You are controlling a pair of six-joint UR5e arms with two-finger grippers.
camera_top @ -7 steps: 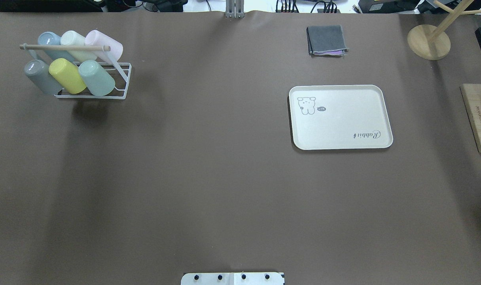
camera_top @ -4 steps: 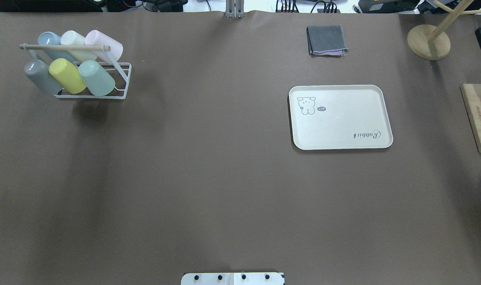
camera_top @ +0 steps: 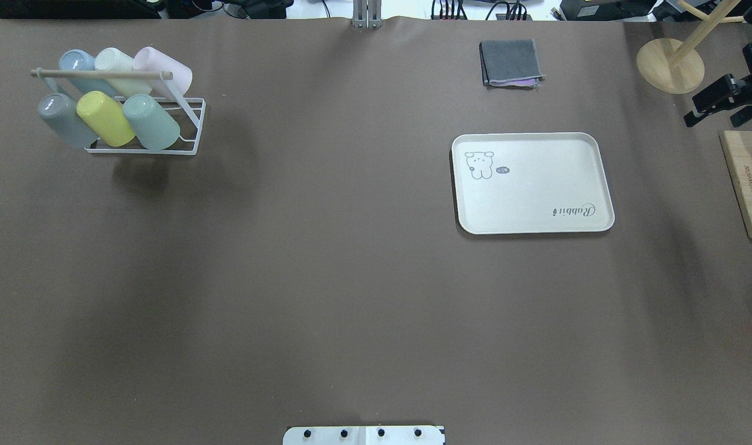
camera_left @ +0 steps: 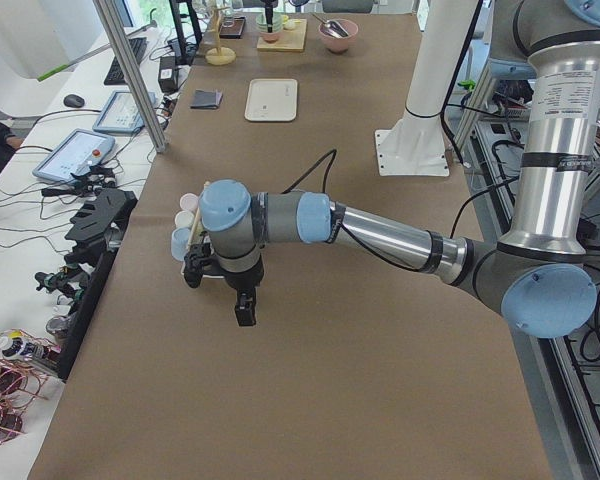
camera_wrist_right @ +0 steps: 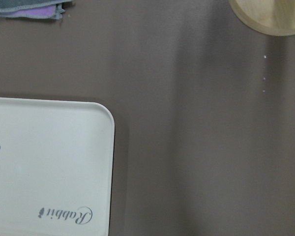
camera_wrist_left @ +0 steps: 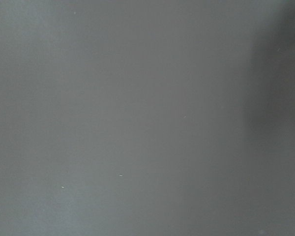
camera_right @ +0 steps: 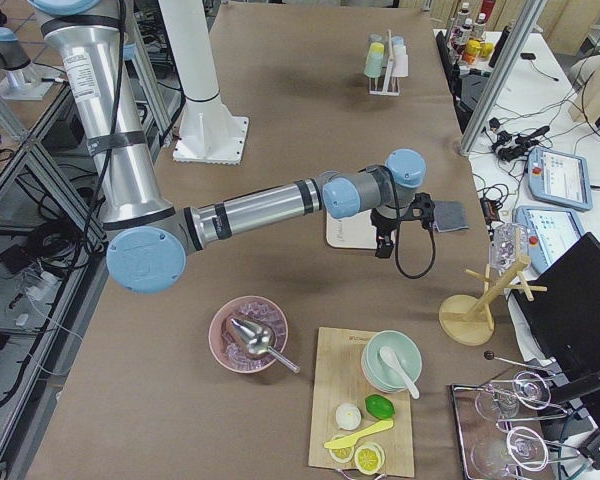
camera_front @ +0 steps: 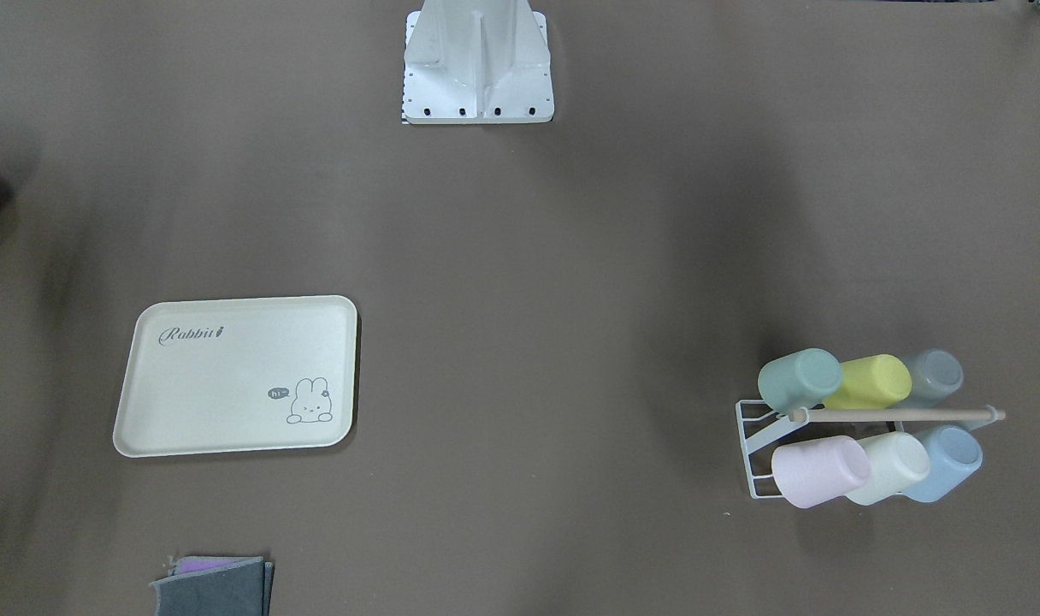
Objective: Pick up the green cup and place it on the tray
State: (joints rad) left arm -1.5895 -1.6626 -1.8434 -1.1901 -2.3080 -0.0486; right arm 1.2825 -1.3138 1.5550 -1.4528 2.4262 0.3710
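The green cup (camera_top: 151, 122) lies tilted in a white wire rack (camera_top: 190, 127) at the table's far left, next to a yellow cup (camera_top: 106, 117). It also shows in the front view (camera_front: 799, 380). The cream tray (camera_top: 532, 183) with the "Rabbit" script lies empty right of centre, and its corner shows in the right wrist view (camera_wrist_right: 49, 167). My left gripper (camera_left: 245, 312) hangs over the table away from the rack. My right gripper (camera_right: 383, 247) hangs beside the tray's outer end. The right one is open; I cannot tell whether the left one is open or shut.
The rack holds several other cups, among them grey (camera_top: 64, 120), cream (camera_top: 117, 65) and pink (camera_top: 162, 68). A folded grey cloth (camera_top: 511, 63) lies beyond the tray. A wooden stand base (camera_top: 670, 65) and a wooden board (camera_top: 747, 182) sit at the far right.
Black parts of my right arm's wrist have come into the overhead view at the right edge. The cups, rack and tray have not moved.
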